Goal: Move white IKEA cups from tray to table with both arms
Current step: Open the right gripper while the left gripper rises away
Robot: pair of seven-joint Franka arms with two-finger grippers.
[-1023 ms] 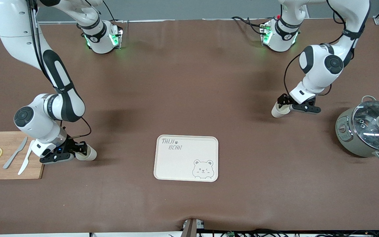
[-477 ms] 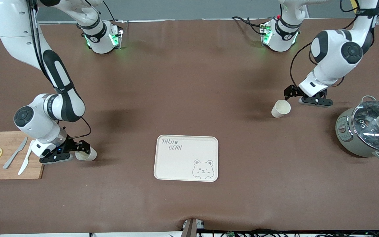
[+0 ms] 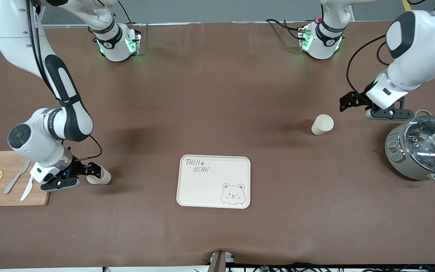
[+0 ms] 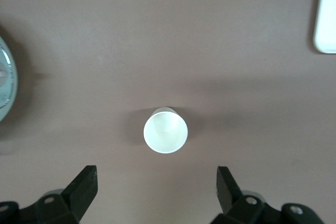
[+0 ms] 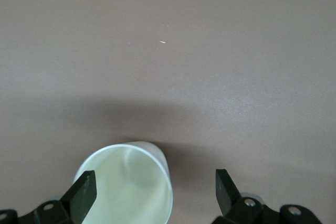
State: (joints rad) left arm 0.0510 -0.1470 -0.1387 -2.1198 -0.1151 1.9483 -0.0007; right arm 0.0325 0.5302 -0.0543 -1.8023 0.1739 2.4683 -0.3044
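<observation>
1. Front view: we are watching the left gripper (image 3: 357, 104) hanging spread wide over bare table, between the pot (image 3: 422, 147) and one white cup (image 3: 322, 124), gripping nothing.
2. That cup is standing upright and alone, toward the left arm's end, farther from the front camera than the tray (image 3: 213, 181).
3. The right gripper (image 3: 85, 175) is rising beside the cutting board (image 3: 10, 162), fingers parted above the second cup (image 3: 99, 176); we can't be sure they are touching it.
</observation>
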